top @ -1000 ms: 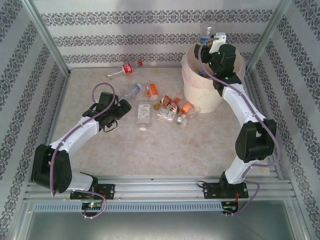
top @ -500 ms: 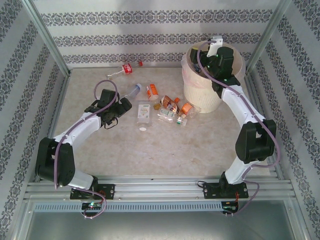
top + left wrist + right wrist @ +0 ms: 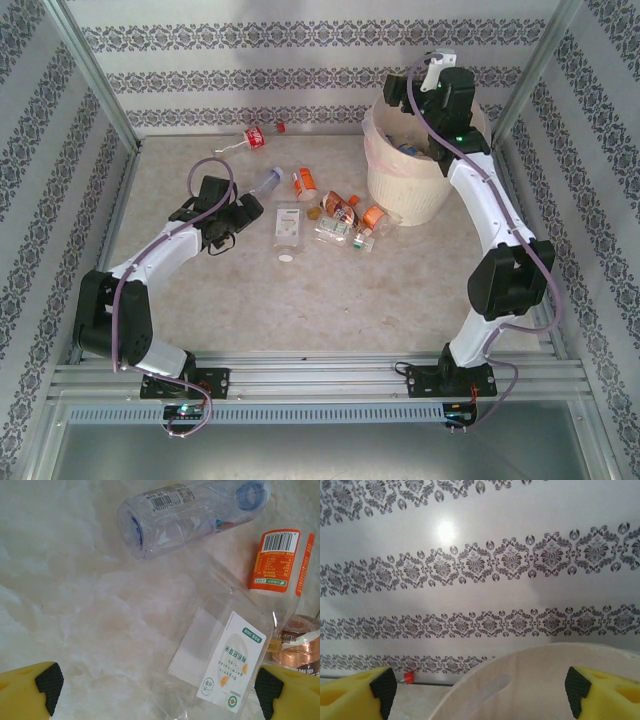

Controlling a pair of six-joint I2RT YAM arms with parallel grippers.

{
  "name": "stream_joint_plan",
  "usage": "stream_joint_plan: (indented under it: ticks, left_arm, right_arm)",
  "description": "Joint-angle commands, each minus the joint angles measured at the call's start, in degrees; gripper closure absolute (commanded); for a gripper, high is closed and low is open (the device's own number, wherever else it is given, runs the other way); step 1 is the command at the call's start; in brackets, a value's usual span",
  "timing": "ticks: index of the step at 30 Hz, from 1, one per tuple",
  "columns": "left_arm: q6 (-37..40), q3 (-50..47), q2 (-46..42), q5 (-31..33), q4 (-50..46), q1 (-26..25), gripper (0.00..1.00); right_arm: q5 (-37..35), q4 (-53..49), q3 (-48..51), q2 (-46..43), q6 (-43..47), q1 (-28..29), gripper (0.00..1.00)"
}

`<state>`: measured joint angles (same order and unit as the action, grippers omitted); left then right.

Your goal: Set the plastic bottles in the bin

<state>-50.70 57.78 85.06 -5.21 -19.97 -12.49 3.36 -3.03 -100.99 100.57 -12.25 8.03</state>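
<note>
Right gripper (image 3: 480, 690), fingers apart and empty, over the bin (image 3: 400, 195) at the table's (image 3: 300, 300) far right corner; left gripper (image 3: 156, 687), also wide, just beside the plastic bottles (image 3: 288, 222)

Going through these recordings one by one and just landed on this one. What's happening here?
Two robot arms are clearing plastic bottles into the bin. The right gripper hangs open and empty above the bin's rim at the far right, and a few bottles lie inside. The left gripper is open beside a clear white-labelled bottle on the table, not gripping it. A cluster of bottles lies mid-table, and a red-labelled bottle lies by the far wall.
</note>
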Motion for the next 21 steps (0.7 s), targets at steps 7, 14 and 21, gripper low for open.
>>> stream_joint_plan:
  ticks: [7, 14, 21]
  left_arm:
    - [22.7, 8.1, 4.7, 3.8, -3.0, 2.0, 0.0]
    - [49.2, 17.7, 15.9, 7.4, -4.4, 2.2, 0.0]
    - [64.0, 25.9, 26.4, 8.9, -7.6, 2.8, 0.0]
  right_arm:
    - [1.9, -5.1, 1.6, -10.1, -4.2, 1.4, 0.02]
    - [1.6, -4.0, 14.9, -22.0, -3.4, 5.7, 0.02]
    - [-2.8, -2.6, 26.7, -31.2, -7.1, 8.9, 0.02]
